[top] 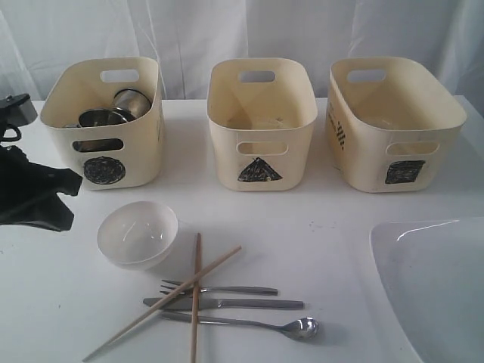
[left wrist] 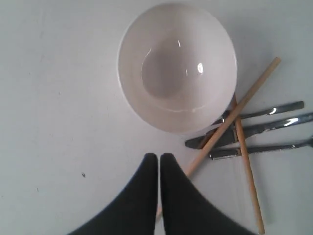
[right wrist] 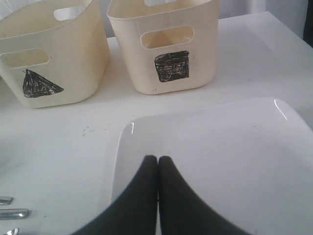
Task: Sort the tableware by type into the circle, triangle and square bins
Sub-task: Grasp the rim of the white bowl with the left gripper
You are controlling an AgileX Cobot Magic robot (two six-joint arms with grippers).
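Near the closed, empty left claw (left wrist: 159, 156) the small white glazed bowl (left wrist: 177, 66) stands on the table (top: 318, 227), in front of the cream plastic bin marked with a circle (top: 57, 144). You should expect it to be light, slippery and breakable; I would take it by the rim. Your right claw (right wrist: 157, 159) is also closed and empty, above the large white squarish plate (right wrist: 220, 161). You can count three bins, two wooden chopsticks (top: 162, 302), one steel fork (top: 227, 289), one steel knife (top: 242, 303) and one steel spoon (top: 249, 323).
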